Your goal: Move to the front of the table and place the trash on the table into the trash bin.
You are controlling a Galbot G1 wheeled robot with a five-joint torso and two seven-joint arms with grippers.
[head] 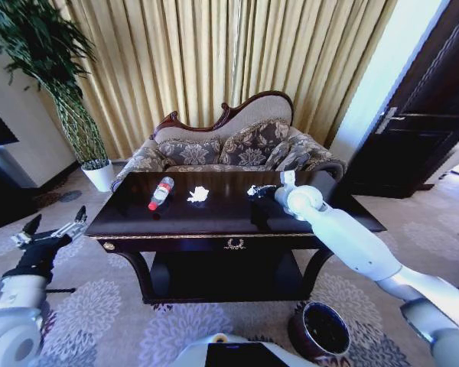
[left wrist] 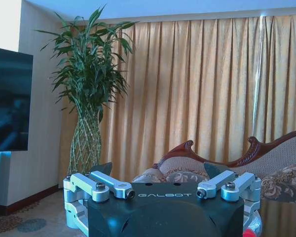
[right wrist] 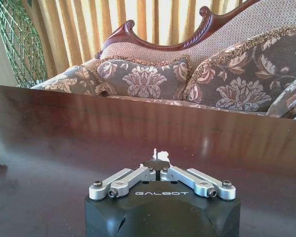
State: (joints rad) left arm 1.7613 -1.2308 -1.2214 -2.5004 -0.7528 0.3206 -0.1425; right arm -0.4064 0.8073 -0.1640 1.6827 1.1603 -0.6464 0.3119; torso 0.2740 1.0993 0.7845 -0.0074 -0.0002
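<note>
So the robot's parked in front of the bench (head: 214, 218), that long dark glossy one with the gold trim, and the sofa (head: 237, 149) sits right behind it. The right gripper (head: 262, 190) is out over the bench top toward the sofa side, and its fingers are pinched together on a small white paper wad (right wrist: 160, 155); the right wrist view shows a bit of white poking out between the tips. There's another crumpled white wad (head: 198, 195) lying around the middle of the bench, and the little clear bottle (head: 161, 193) with the red cap is on its side just beside that wad, farther from the right gripper. The trash bin (head: 319, 330) stands on the carpet near the bench's front right leg, under the right arm. The left gripper (head: 52, 232) hangs off the left end of the bench, well clear of it, fingers spread apart and holding nothing. A potted plant (head: 98, 172) is past that end, by the curtain.
</note>
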